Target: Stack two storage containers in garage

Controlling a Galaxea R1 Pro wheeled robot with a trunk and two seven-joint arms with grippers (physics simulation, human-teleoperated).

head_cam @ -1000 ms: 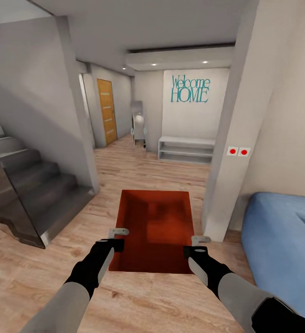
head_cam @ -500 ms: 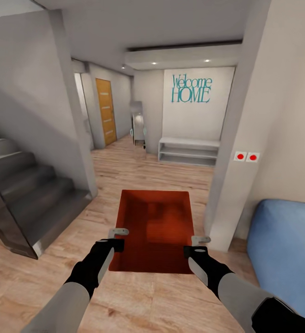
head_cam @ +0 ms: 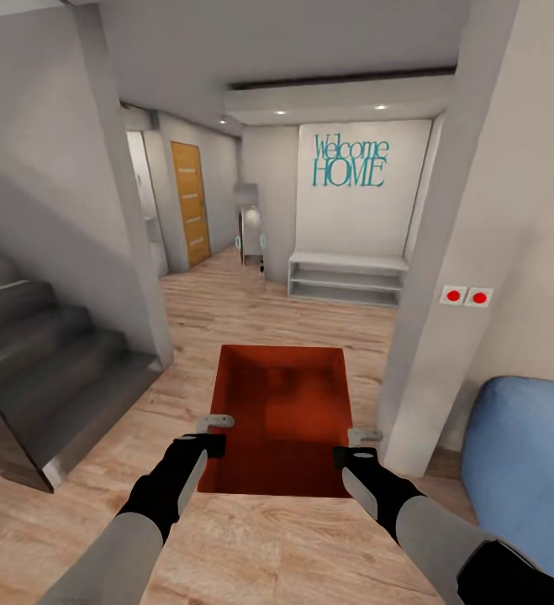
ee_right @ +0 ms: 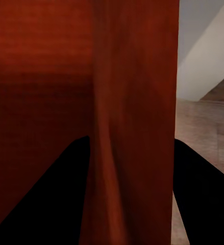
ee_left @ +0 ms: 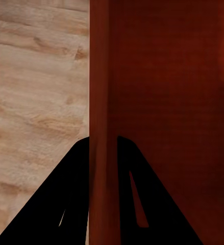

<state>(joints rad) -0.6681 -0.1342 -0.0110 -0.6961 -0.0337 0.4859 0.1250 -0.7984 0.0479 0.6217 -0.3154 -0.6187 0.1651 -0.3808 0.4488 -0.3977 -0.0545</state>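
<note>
One red-orange storage container [head_cam: 282, 416] is carried above the wood floor [head_cam: 251, 550], the left hand [head_cam: 213, 430] pinching its left wall, the right hand [head_cam: 362, 444] pinching its right wall. Since a second ago the view has inched forward beside the stairs [head_cam: 45, 370] toward the hallway, so transport to the garage seems underway. One orange door [head_cam: 191, 203] stands ahead.

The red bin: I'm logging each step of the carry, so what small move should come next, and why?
Probably keep rolling forward down the hallway. Both grippers, left and right, clamp the storage container by its side walls, and wood-plank floor lies underfoot, not garage concrete.
</note>
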